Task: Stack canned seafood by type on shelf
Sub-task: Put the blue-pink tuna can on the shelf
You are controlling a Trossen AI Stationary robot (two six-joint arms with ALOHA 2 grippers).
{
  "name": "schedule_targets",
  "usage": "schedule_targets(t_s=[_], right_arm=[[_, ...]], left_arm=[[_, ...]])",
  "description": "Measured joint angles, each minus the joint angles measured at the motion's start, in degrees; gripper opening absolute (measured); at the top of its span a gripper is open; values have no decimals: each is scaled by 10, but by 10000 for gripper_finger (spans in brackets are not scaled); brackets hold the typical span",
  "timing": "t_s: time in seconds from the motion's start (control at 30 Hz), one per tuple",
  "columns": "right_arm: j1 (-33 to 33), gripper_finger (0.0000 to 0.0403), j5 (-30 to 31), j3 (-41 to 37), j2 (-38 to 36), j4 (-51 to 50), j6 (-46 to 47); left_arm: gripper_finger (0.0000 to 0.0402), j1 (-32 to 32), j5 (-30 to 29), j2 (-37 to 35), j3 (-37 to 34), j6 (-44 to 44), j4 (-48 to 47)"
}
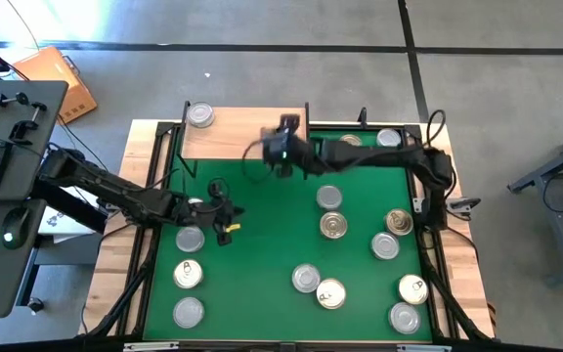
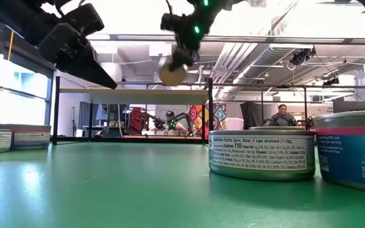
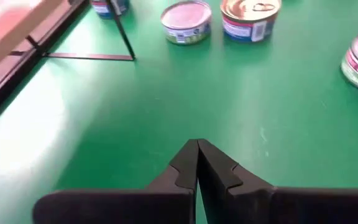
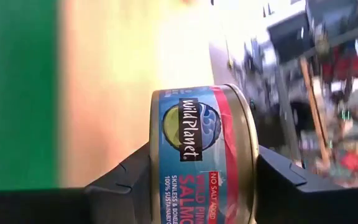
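Sitting loose on the green mat [image 1: 262, 254] are about a dozen cans [image 1: 334, 226]; left claw [image 1: 225, 210] pressed together, idle; right claw [image 1: 280, 147] pinching a salmon can [image 4: 201, 155] by the shelf [image 1: 247, 137], one tin [image 1: 200, 115] placed.

A blue-labelled salmon can [image 4: 201, 155] hangs gripped above the wooden shelf [image 1: 238, 137], where one silver can [image 1: 200, 116] sits; others dot the mat.

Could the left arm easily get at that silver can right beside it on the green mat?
Probably yes: the left gripper, shut and empty, sits next to the silver can, with nothing between them.
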Motion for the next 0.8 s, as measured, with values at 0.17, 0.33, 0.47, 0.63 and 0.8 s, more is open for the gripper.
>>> schedule_targets(t_s=[0.17, 0.33, 0.47, 0.63, 0.8], right_arm=[[-35, 178, 1, -23, 1, 13, -36], [-43, 178, -42, -23, 0, 16, -25], [-41, 178, -56, -23, -1, 6, -11], [-41, 250, -92, -22, -1, -21, 24], [-41, 299, -155, -23, -1, -32, 50]], left_arm=[[0, -1, -24, 0, 0, -8, 1], [0, -1, -39, 0, 0, -16, 1], [0, -1, -39, 0, 0, -16, 1], [0, -3, -40, 0, 0, -16, 1], [0, -11, -40, 0, 0, -16, 1]])
